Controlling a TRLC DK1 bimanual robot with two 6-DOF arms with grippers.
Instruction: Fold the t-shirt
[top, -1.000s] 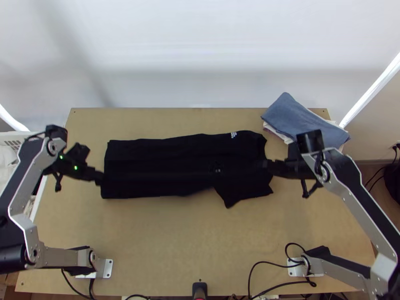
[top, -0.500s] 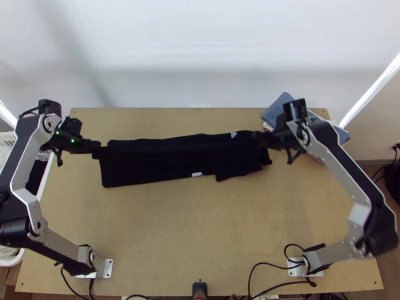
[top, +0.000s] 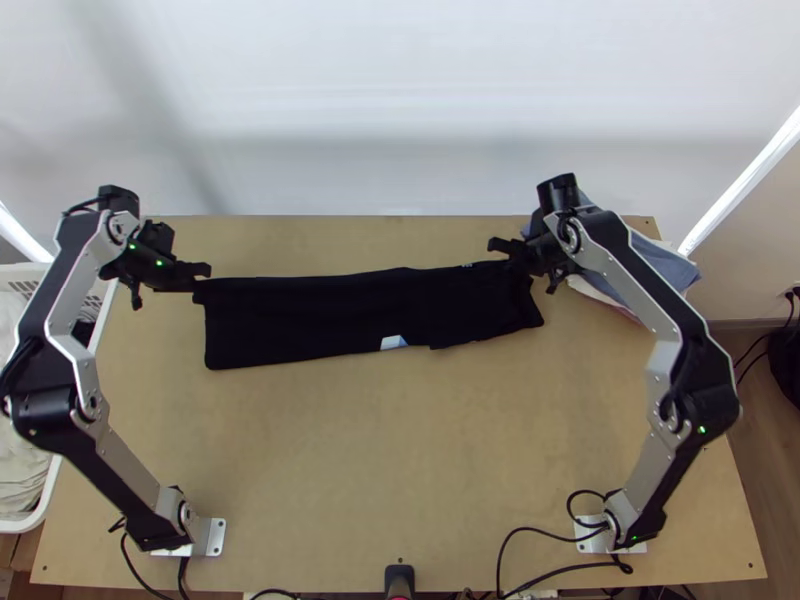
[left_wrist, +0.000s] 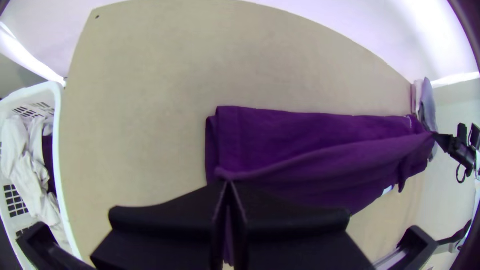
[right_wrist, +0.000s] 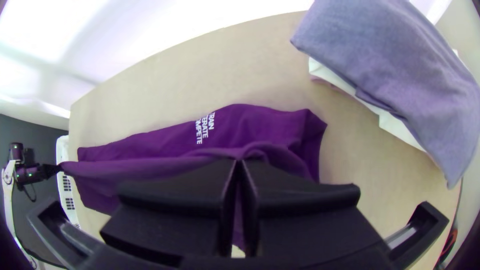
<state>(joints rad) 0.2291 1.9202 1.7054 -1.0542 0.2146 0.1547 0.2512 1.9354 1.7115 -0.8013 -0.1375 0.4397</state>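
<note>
Between left gripper (left_wrist: 228, 184) and right gripper (right_wrist: 239, 163), both closed tight on it, the shirt (top: 320, 322) makes a strip; crosswise folding remains, I'd guess.

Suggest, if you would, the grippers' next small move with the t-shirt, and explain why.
I would probably lower the held cloth onto the far side of the t-shirt: the left gripper and right gripper are both shut on it, and it stretches between them near the far long edge.

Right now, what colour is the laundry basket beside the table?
The laundry basket is white, seen best in the left wrist view.
</note>
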